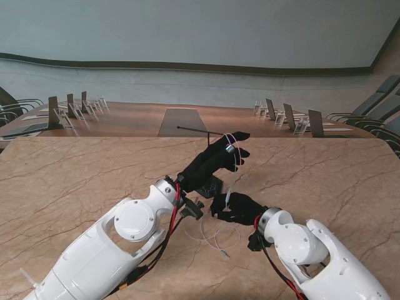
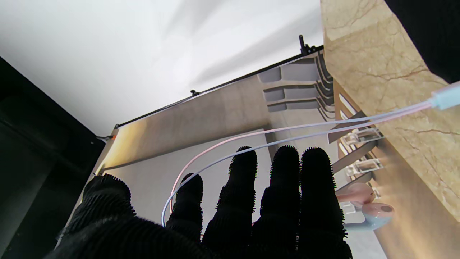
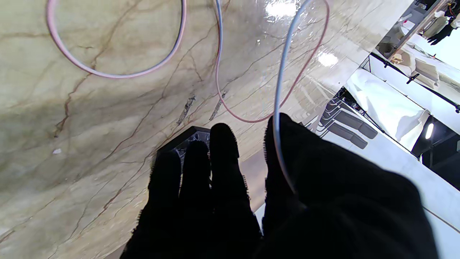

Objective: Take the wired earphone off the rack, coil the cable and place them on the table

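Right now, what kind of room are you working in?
Probably a conference or meeting hall: a big marble-look table, rows of chairs with name-card stands on the desks beyond, and a long curved wall behind them.

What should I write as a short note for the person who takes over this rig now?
Left hand: raised over the table, cable looped around its fingers; earbuds hang beside them.
Right hand: low, nearer to me, pinching the cable.
Rack: between the hands, no earphone seen on it.
Done: earphone off the rack, coiling begun.
Left: slack with the plug lies on the table; finish the coil and set it down.
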`<state>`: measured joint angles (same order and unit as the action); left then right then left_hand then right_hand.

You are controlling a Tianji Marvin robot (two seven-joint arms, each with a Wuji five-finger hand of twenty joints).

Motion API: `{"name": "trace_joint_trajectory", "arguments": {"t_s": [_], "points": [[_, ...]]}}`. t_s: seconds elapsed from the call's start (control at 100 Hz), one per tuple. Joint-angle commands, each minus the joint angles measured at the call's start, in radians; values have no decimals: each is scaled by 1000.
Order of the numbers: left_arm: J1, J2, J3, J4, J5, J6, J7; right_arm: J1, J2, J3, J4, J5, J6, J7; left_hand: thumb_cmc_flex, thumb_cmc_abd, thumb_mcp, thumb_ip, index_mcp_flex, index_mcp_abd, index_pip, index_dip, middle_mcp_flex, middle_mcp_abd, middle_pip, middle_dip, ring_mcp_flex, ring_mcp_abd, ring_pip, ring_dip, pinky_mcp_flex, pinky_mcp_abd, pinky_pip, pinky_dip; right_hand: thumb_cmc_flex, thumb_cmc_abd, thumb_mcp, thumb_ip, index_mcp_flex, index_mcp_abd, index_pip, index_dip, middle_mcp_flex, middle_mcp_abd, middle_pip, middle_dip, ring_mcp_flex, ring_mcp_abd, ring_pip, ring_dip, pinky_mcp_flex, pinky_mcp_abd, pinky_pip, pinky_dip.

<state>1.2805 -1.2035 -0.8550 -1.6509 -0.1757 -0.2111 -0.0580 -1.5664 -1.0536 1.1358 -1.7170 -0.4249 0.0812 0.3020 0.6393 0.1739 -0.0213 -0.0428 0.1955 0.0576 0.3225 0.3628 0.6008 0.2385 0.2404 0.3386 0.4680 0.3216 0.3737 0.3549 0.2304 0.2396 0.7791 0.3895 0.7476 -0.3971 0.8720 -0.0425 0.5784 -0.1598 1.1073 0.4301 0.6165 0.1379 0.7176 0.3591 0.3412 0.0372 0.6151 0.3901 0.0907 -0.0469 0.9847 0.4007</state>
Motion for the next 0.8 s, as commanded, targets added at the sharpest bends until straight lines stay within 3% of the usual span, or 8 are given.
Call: {"name": "trace_joint_trajectory", "arguments": {"t_s": [0.0, 0.16, 0.41, 0.79], "points": [[8, -8, 6, -9, -9, 9, -2, 5, -9, -6, 8, 0, 0, -8, 24, 23, -18, -8, -3, -42, 19, -3, 10, -29, 15, 0, -11, 9, 5, 6, -3, -15, 4, 2, 65, -4, 112, 1, 110, -52, 92, 89, 44, 44, 30, 11, 39, 17, 39, 21, 20, 10, 56, -23], [16, -10, 15, -15, -17, 12, 1, 18, -10, -15, 27, -11, 4, -17, 24, 26, -18, -7, -11, -46, 17, -2, -7, -30, 12, 0, -1, 5, 13, 9, 8, -8, 14, 7, 69, -18, 184, 6, 185, -35, 85, 196, 109, 93, 82, 23, 88, 49, 86, 43, 50, 42, 108, -29], [36, -8, 22, -34, -21, 14, 4, 36, -8, -33, 39, -29, 17, -9, 29, 26, -18, -8, -7, -45, 19, 1, -3, -24, 21, 4, 18, 8, 27, 20, 17, 0, 26, 12, 92, -92, 292, 0, 264, -28, 110, 340, 169, 128, 138, 27, 137, 69, 120, 58, 80, 72, 147, -25], [73, 4, 23, -73, -12, 9, -10, 89, -12, -73, 87, -32, 48, -12, 31, 29, -19, -8, -11, -46, 20, 5, -7, -15, 28, 9, 48, 27, 51, 42, 37, 24, 46, 20, 92, -108, 318, 11, 282, -19, 107, 369, 183, 142, 145, 24, 148, 83, 131, 63, 87, 86, 159, -20]]}}
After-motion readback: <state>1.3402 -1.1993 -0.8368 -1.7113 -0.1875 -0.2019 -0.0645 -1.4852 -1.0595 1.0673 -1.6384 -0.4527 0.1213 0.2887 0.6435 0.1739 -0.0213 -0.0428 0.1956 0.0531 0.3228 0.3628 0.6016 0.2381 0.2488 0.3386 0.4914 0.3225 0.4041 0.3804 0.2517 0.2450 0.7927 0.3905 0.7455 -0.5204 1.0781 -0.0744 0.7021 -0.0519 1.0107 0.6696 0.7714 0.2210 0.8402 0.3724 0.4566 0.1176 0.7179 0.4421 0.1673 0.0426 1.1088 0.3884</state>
